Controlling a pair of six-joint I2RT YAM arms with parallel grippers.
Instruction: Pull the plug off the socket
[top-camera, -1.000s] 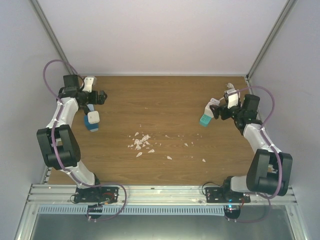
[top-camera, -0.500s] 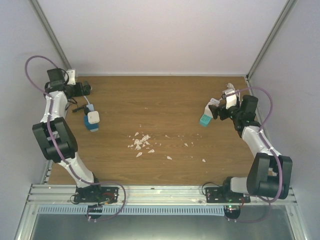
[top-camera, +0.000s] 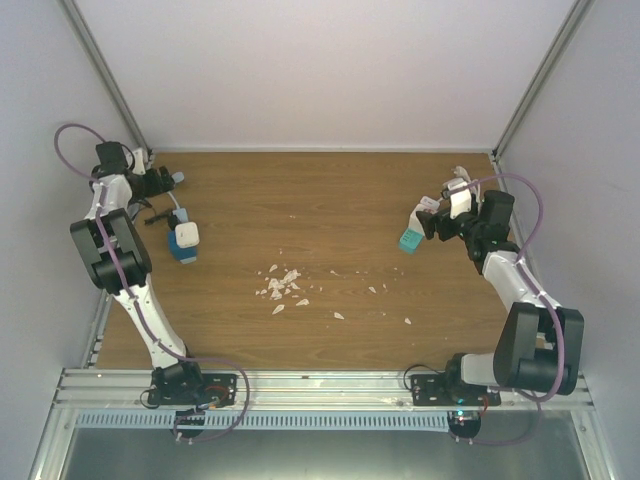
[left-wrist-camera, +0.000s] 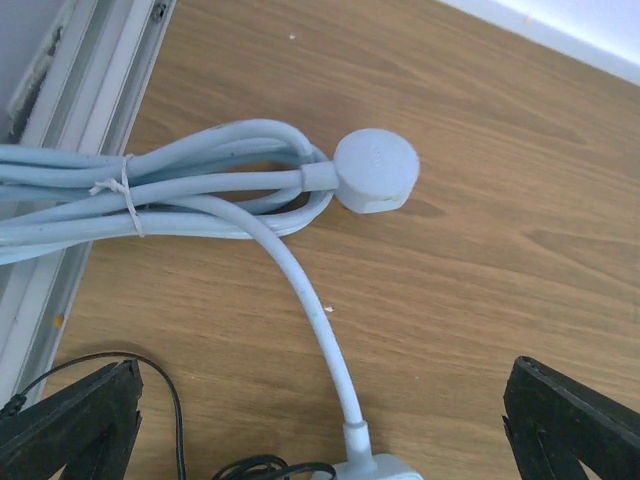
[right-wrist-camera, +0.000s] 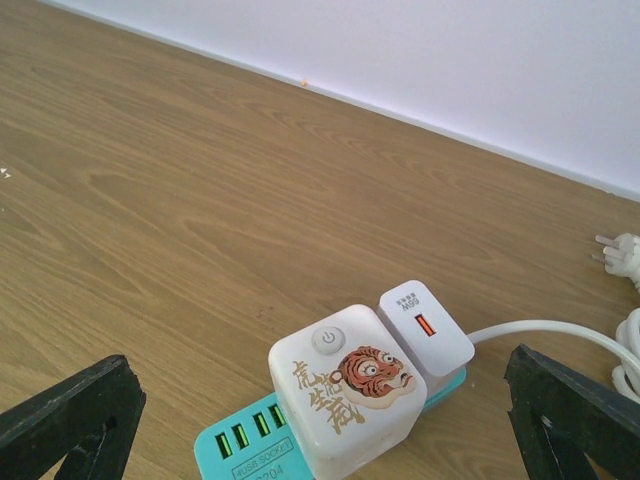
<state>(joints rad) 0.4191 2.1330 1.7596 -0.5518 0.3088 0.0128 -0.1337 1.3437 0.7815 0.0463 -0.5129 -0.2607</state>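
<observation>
The left gripper (left-wrist-camera: 320, 420) is gaping empty. The right gripper (right-wrist-camera: 320, 425) is hanging wide open, empty, tilted down over the socket (right-wrist-camera: 345, 400), whose long base is running near-left to far-right between its fingers (right-wrist-camera: 70, 420). The plug (right-wrist-camera: 426, 328) is sitting on its far-right side.

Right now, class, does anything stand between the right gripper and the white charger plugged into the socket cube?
Nothing visible does. The open right gripper faces the white charger directly, where it sits in the side of the socket cube. A white cable runs off to the right, clear of the path.
</observation>
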